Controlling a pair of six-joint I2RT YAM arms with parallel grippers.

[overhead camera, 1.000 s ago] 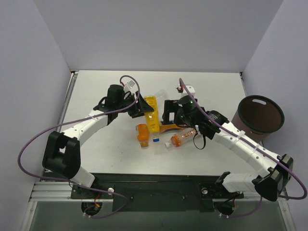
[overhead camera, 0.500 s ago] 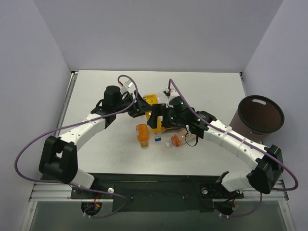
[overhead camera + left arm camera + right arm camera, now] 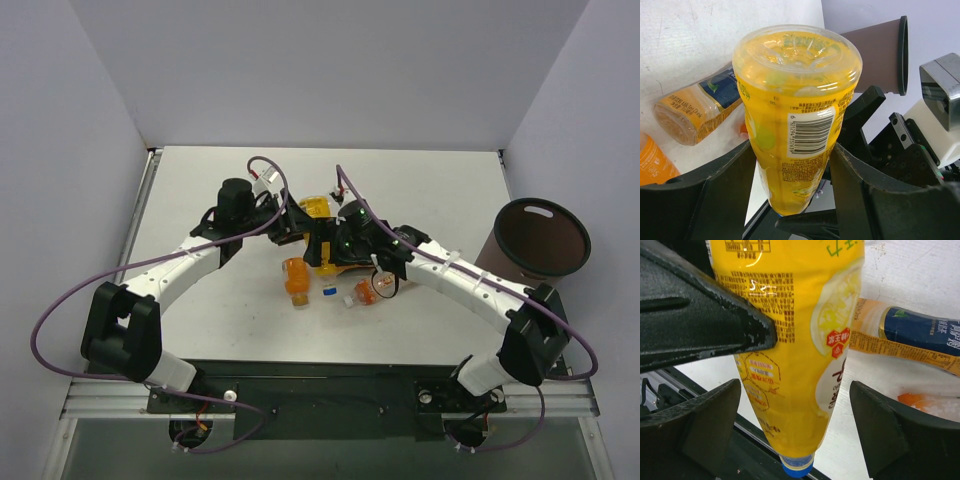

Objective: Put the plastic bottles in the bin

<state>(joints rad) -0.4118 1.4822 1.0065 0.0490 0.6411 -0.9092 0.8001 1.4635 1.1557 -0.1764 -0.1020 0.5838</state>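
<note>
Black left fingers (image 3: 715, 195) are clamped on the yellow bottle (image 3: 795, 115), one against each side of its body. The bottle's clear base faces the left wrist camera. Just outside these fingers, on the white tabletop (image 3: 200, 190), lies an orange bottle (image 3: 296, 278) that touches neither of them.

The yellow bottle passes from between the left fingers into the gap of the right fingers (image 3: 890, 430). These stand wide apart, one on each side of its tapering neck, and neither meets the plastic. Its blue cap (image 3: 797, 467) shows low in that gap in the right wrist view. I cannot tell whether the bottle rests on the tabletop or hangs clear of it.

Beyond the right fingers, past the yellow bottle's far side, the dark-labelled bottle (image 3: 910, 335) lies flat (navy band, orange print along its length). It is close to the yellow one but apart from both fingers. A second orange bottle (image 3: 365, 292) lies just beside the right wrist, on the near side.

Well apart from both pairs of fingers, at the right edge of the tabletop, stands the brown bin (image 3: 540, 240), upright with its black rim open to the top camera.
</note>
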